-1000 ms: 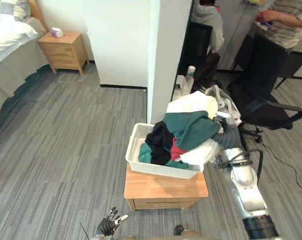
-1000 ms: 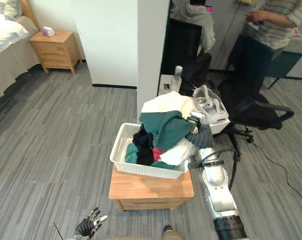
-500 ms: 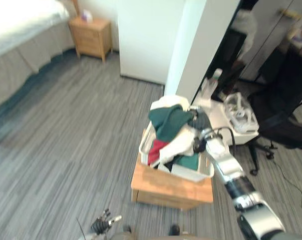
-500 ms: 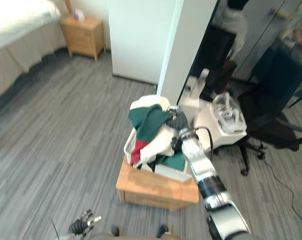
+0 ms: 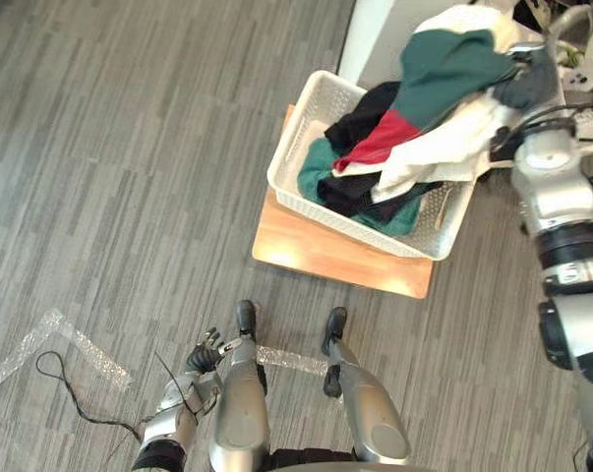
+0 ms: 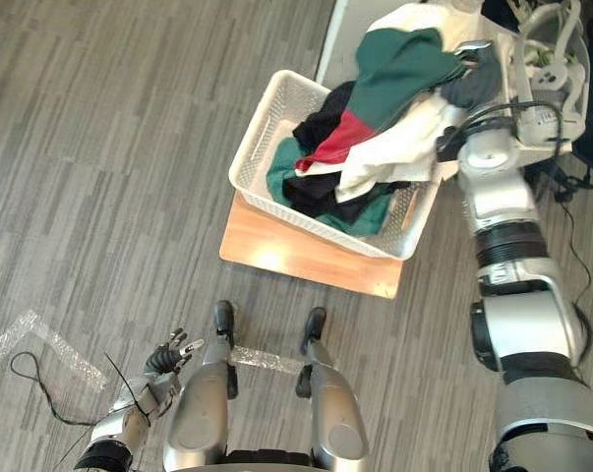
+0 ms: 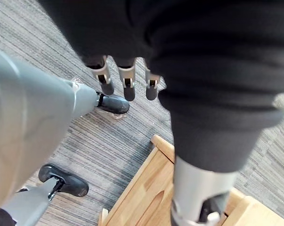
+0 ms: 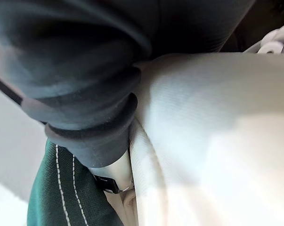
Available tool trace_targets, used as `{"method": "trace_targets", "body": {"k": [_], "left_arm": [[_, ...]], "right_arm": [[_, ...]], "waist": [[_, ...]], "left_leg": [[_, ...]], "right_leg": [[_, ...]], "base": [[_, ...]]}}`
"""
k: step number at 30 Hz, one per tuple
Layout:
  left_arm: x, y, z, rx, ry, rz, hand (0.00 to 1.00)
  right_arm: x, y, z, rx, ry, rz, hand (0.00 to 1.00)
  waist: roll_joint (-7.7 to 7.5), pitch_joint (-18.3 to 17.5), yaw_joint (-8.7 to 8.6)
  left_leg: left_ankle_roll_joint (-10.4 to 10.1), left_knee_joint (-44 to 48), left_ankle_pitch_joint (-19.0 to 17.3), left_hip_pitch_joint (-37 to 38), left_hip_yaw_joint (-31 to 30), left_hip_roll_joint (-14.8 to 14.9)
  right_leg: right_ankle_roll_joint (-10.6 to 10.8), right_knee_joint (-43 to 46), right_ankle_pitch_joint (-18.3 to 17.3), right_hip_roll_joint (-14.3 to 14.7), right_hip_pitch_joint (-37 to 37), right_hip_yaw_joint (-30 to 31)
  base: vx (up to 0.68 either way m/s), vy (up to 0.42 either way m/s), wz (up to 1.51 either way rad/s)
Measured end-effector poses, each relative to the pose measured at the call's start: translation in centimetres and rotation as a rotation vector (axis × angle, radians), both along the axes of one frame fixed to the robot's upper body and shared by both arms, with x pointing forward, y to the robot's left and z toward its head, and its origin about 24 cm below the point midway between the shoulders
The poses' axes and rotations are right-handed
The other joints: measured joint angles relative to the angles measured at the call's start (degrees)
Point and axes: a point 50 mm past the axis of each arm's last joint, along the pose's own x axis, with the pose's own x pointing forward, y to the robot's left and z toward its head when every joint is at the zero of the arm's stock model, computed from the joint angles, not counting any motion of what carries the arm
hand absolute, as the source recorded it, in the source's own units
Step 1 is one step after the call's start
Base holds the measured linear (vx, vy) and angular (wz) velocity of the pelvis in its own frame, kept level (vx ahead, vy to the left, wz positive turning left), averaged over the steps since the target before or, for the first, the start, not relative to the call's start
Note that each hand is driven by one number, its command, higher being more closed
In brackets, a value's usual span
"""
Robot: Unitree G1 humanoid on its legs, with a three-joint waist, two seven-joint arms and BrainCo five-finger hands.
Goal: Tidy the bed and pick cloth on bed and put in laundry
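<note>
A white laundry basket (image 5: 294,133) stands on a small wooden table (image 5: 326,258). It holds black, red and teal clothes (image 5: 370,147). A heap of green cloth (image 5: 444,61) and white cloth (image 5: 442,147) rises above its far right corner. My right hand (image 6: 470,87) is pushed into that heap, its fingers hidden under the fabric. The right wrist view has white cloth (image 8: 212,141) and green cloth (image 8: 61,197) pressed against the hand's cover. My left hand (image 5: 206,352) hangs low near the floor, fingers (image 7: 127,87) relaxed and holding nothing.
A white pillar (image 5: 375,29) rises just behind the basket. A white device with looped tubing (image 5: 581,59) sits at the far right. A strip of clear plastic wrap (image 5: 40,339) lies on the grey striped floor at the lower left.
The camera has tilted down, so the bed, nightstand and chairs have left the picture. My right hand stays buried in the clothes heap over the basket. The left hand still hangs low.
</note>
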Motion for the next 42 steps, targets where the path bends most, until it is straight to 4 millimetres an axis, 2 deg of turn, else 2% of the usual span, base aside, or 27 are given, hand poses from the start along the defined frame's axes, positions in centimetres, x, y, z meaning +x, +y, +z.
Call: {"method": "trace_targets", "body": {"k": [1,2,3,4,5,7,10,12,16,22,25,27,30,31,34,35,37,38,40,42], "left_arm": [[0.1,0.0,0.0,0.000,-0.001,-0.001,0.00],[0.0,-0.2,-0.1,0.002,0.005,-0.006,0.00],[0.0,-0.2,-0.1,0.001,0.009,-0.007,0.00],[0.0,-0.5,-0.2,0.003,0.014,-0.005,0.00],[0.1,-0.6,-0.2,0.000,0.013,-0.003,0.00],[-0.2,-0.6,-0.6,0.001,0.032,0.001,0.00],[0.1,-1.4,-0.5,-0.004,0.028,-0.025,0.00],[0.2,-1.6,-0.6,-0.004,0.030,-0.037,0.00],[0.9,-1.7,-0.3,-0.003,0.019,-0.040,0.00],[0.9,-1.5,-0.3,-0.004,0.019,-0.035,0.00],[0.6,-1.4,-0.4,-0.004,0.023,-0.031,0.00],[-0.2,-0.7,-0.8,-0.002,0.040,-0.003,0.00],[-2.6,-0.2,-2.1,0.016,0.103,-0.010,0.00],[-4.0,-0.1,-2.8,0.022,0.140,-0.011,0.00],[-6.3,-0.4,-3.9,0.016,0.202,-0.023,0.00],[-6.5,-0.5,-4.0,0.012,0.207,-0.025,0.00],[-7.8,-0.4,-4.5,0.006,0.239,-0.019,0.00],[-8.1,-0.5,-4.7,0.003,0.248,-0.018,0.00],[-9.4,-0.7,-5.2,-0.014,0.280,-0.013,0.00],[-10.5,-0.8,-5.7,-0.028,0.308,-0.011,0.00]], "right_arm": [[-0.1,0.1,-0.5,0.000,0.002,0.009,1.00],[-0.2,0.5,-1.9,0.006,0.020,0.032,0.00],[-0.3,0.7,-2.5,0.010,0.030,0.039,0.00],[-0.3,0.9,-4.0,0.019,0.058,0.045,0.00],[-0.3,1.0,-4.5,0.021,0.069,0.048,0.00],[-0.1,2.6,-7.1,0.043,0.125,0.081,0.00],[-0.4,3.3,-9.4,0.028,0.176,0.069,0.00],[-0.3,4.1,-10.0,0.021,0.184,0.080,0.00],[-0.2,5.0,-10.5,-0.017,0.194,0.063,0.00],[-0.2,5.0,-10.7,-0.049,0.225,0.030,0.00],[-0.9,4.9,-10.1,-0.058,0.189,0.041,0.00],[-1.8,4.7,-11.0,-0.045,0.204,0.045,0.00],[-3.5,3.8,-13.6,-0.018,0.262,0.032,0.00],[-4.5,3.1,-14.9,-0.009,0.298,0.024,0.00],[-6.8,1.7,-17.6,0.016,0.375,-0.007,0.00],[-7.3,1.5,-18.2,0.025,0.394,-0.016,0.00],[-9.0,1.4,-20.8,0.071,0.480,-0.031,0.00],[-9.4,1.4,-21.3,0.083,0.495,-0.033,0.00],[-11.0,0.9,-22.8,0.140,0.534,-0.061,0.00],[-12.8,-0.3,-24.4,0.208,0.573,-0.119,0.00]], "waist": [[0.00,0.0,0.10],[0.00,0.0,0.19],[0.00,0.0,0.17],[-0.09,-0.1,0.14],[0.08,0.0,0.17],[0.45,0.0,-0.30],[0.53,-0.1,-0.64],[0.56,-0.1,-1.09],[0.58,-0.1,-0.83],[0.52,-0.3,-0.53],[0.31,-0.7,-0.07],[-0.97,-3.1,-0.13],[-3.00,-6.1,-1.07],[-3.83,-8.7,-1.30],[-5.06,-12.5,-1.63],[-5.19,-13.3,-1.82],[-5.31,-16.7,-3.13],[-5.21,-17.2,-3.28],[-4.59,-18.6,-4.56],[-3.71,-20.4,-4.75]], "left_leg": [[0.0,0.0,0.0,-0.2,0.1,0.0],[-0.2,0.0,0.1,-0.4,0.4,0.1],[-0.3,0.0,0.2,-0.4,0.7,0.0],[-0.7,-0.1,0.5,-0.4,1.2,-0.6],[-0.7,-0.1,0.7,-0.4,1.3,-0.8],[-1.5,-0.4,1.3,-0.1,2.0,-0.3],[-1.8,-0.4,1.5,-0.1,2.0,0.2],[-1.8,-0.4,1.5,-0.1,2.0,0.1],[-1.5,-0.4,1.7,-0.1,1.8,0.1],[-1.5,-0.1,1.7,0.9,0.9,0.1],[-1.5,-0.4,1.7,2.7,0.9,0.1],[-1.6,-0.4,1.5,3.1,1.2,0.1],[-1.9,-0.5,0.3,6.2,1.4,0.3],[-1.9,-0.5,-0.2,6.8,2.0,0.2],[-1.9,-0.5,-1.3,9.4,3.1,-0.1],[-1.7,-0.5,-1.5,9.7,3.2,-0.2],[-1.4,-0.5,-2.0,10.7,3.6,-0.5],[-1.3,-0.5,-2.2,11.1,3.8,-0.7],[-0.9,-0.5,-3.0,13.5,4.8,-1.5],[-0.6,-0.5,-3.7,14.1,6.0,-2.1]], "right_leg": [[0.0,0.0,0.0,0.1,-0.2,0.1],[-0.1,0.0,-0.2,0.1,-0.7,0.9],[-0.5,0.0,-0.6,0.1,-0.8,1.2],[-0.7,0.2,-2.9,-0.5,-0.7,1.3],[-0.6,0.2,-4.2,-0.8,-0.7,1.3],[0.1,0.3,-4.7,-0.3,-0.9,1.4],[0.3,0.2,-4.7,0.1,-0.9,1.2],[0.3,0.1,-4.6,0.0,-0.8,1.2],[0.6,-0.4,-4.3,-0.4,-0.3,0.7],[-0.4,-1.9,-3.3,-0.3,2.0,-0.5],[-0.4,-2.3,-3.4,-0.1,4.0,-0.5],[-0.2,-2.9,-3.5,0.1,4.6,-0.5],[0.3,-2.8,-5.2,0.2,7.5,-0.3],[0.1,-2.6,-5.8,0.2,7.7,0.2],[0.7,-2.5,-6.4,-0.1,9.7,1.2],[0.8,-2.5,-6.6,-0.2,10.0,1.3],[1.6,-2.0,-7.3,-0.5,10.5,1.7],[1.6,-1.7,-7.4,-0.7,10.7,2.0],[2.0,-1.7,-7.7,-1.4,12.5,2.9],[2.5,-1.7,-8.2,-1.5,13.0,4.3]], "base": [[-0.05,0.038,-0.10],[-0.04,0.029,-0.12],[-0.06,0.028,-0.10],[-0.05,0.005,-0.02],[-0.07,0.002,-0.07],[-0.06,-0.022,-0.17],[-0.04,-0.027,-0.04],[-0.02,-0.004,0.01],[-0.01,0.010,0.06],[0.01,0.018,0.09],[0.00,0.000,0.00],[0.00,0.005,-0.04],[0.00,0.006,-0.05],[0.00,0.015,-0.12],[0.02,0.032,-0.17],[0.01,0.031,-0.06],[0.02,0.032,-0.07],[0.03,0.046,-0.14],[0.02,0.053,-0.18],[0.01,0.047,-0.25]]}}
